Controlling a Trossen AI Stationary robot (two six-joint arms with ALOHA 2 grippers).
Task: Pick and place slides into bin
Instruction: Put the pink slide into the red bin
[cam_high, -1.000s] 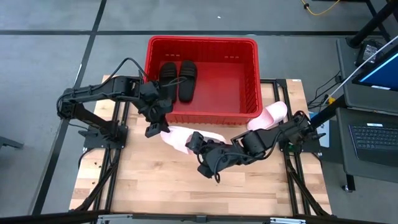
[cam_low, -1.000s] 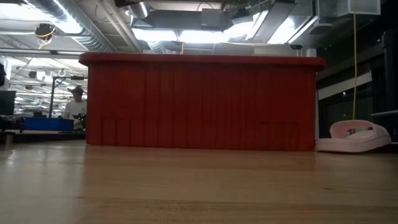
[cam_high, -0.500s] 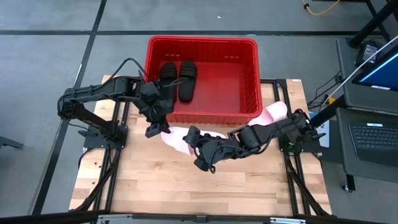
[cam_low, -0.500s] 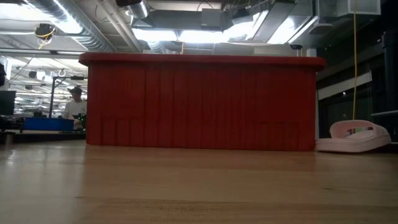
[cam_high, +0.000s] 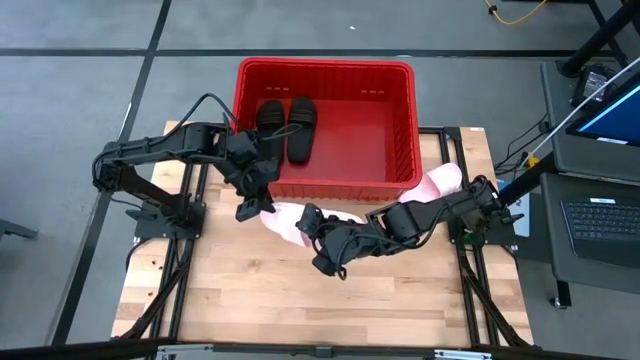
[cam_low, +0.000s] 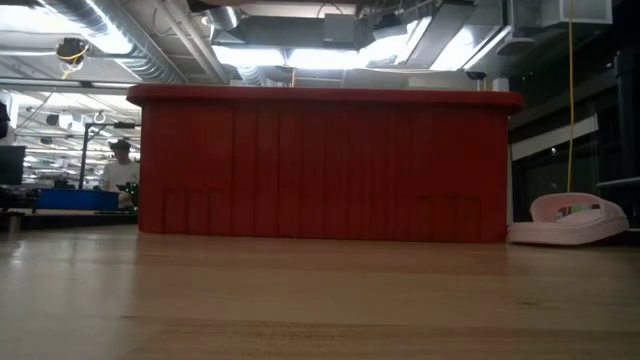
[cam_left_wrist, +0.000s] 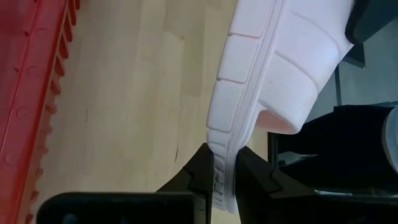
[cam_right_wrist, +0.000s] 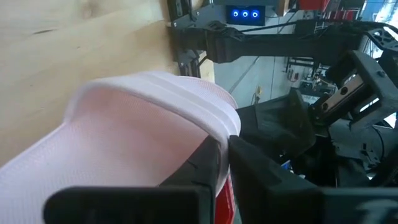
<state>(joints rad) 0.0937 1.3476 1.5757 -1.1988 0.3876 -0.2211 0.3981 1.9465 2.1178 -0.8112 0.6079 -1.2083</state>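
Observation:
Above the table's middle, a light pink slide (cam_high: 287, 221) is held in the air just in front of the red bin (cam_high: 325, 66). My left gripper (cam_high: 247, 207) is shut on its left end, and my right gripper (cam_high: 312, 228) is shut on its strap from the right. Two black slides (cam_high: 272, 120) (cam_high: 302, 126) lie side by side on the bin's floor at its left. A second pink slide (cam_high: 438, 183) rests sole down on the table right of the bin, partly under my right arm; the low view shows this slide (cam_low: 570, 222) too. My left gripper pinches the thick edge of the pink slide's sole (cam_left_wrist: 221, 163) between its two fingers, at the slide's left end. The fingers slant down from the far left. The slide is clear of the table. My right gripper pinches the ribbed strap's edge (cam_right_wrist: 211, 127) between its two fingers. It comes nearly level from the table's right. The slide hangs between the two grippers.
The bin stands at the table's far edge, its near wall (cam_low: 320, 170) close behind the held slide. Bare wooden tabletop (cam_high: 300, 300) spreads toward the near edge. A person shows far off in the room beyond the bin's left corner (cam_low: 122, 170).
My right gripper has drawn a little toward the far left, up to the pink slide's strap, and has shut on it. The left gripper and the slide have kept still.

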